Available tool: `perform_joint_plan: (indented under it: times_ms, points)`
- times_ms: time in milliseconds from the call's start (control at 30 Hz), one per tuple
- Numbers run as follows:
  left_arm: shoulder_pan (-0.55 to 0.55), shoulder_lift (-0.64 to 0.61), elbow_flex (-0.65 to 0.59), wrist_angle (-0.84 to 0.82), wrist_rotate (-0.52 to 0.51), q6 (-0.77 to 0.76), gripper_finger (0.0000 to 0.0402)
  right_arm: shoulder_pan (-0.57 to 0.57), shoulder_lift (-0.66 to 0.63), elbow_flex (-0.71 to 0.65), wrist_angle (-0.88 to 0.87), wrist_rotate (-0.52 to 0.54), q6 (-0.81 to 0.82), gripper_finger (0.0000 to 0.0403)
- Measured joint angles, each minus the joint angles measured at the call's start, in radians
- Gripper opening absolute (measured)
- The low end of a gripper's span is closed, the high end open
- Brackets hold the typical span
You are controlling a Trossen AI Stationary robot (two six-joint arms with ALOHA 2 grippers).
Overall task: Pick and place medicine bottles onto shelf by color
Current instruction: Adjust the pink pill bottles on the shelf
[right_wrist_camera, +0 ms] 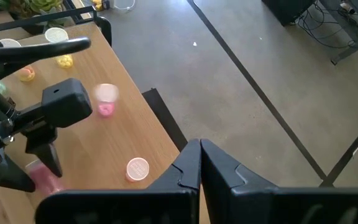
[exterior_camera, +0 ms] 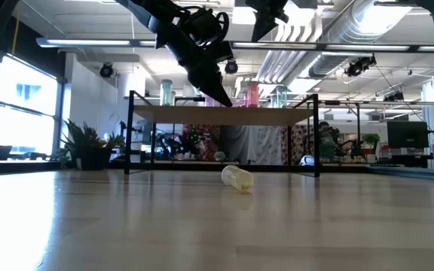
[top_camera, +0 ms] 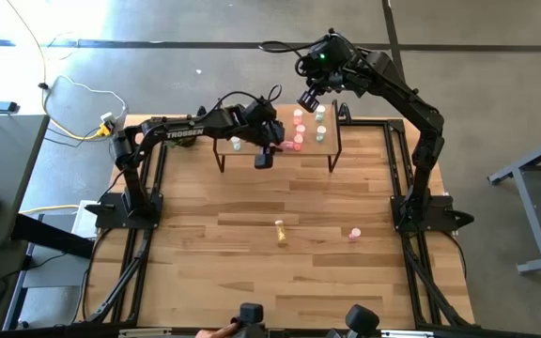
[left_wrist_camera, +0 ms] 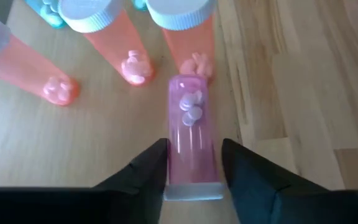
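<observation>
Pink medicine bottle [left_wrist_camera: 192,140] sits between the jaws of the left gripper [left_wrist_camera: 194,165], which pinch its sides near the capped end; it is over the light wood top of the shelf [top_camera: 332,145], by that top's front edge, just beside three orange-red bottles [left_wrist_camera: 114,40] standing there. Whether its base rests on the shelf cannot be told. Further bottles, pale-capped, stand toward the shelf's right end [top_camera: 320,120]. The right gripper [right_wrist_camera: 199,163] hangs above the shelf's rear right corner, jaws pressed together, holding nothing. On the surface [top_camera: 205,211], a yellow bottle [top_camera: 280,232] lies on its side near the middle, and another pink bottle [top_camera: 354,234] is toward the right edge.
</observation>
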Motion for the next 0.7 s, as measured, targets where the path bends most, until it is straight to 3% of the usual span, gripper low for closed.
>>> perform_joint_plan:
  times_ms: [233, 700]
  points:
    - [0.0, -0.001, 0.0, -0.015, -0.003, 0.004, 0.0095, 0.0, 0.0, 0.0, 0.0, 0.0, 0.0, 0.0]
    - [-0.025, -0.097, -0.005, -0.152, -0.076, 0.004, 0.0098, 0.017, 0.0, 0.0, -0.025, -0.045, 0.008, 0.0]
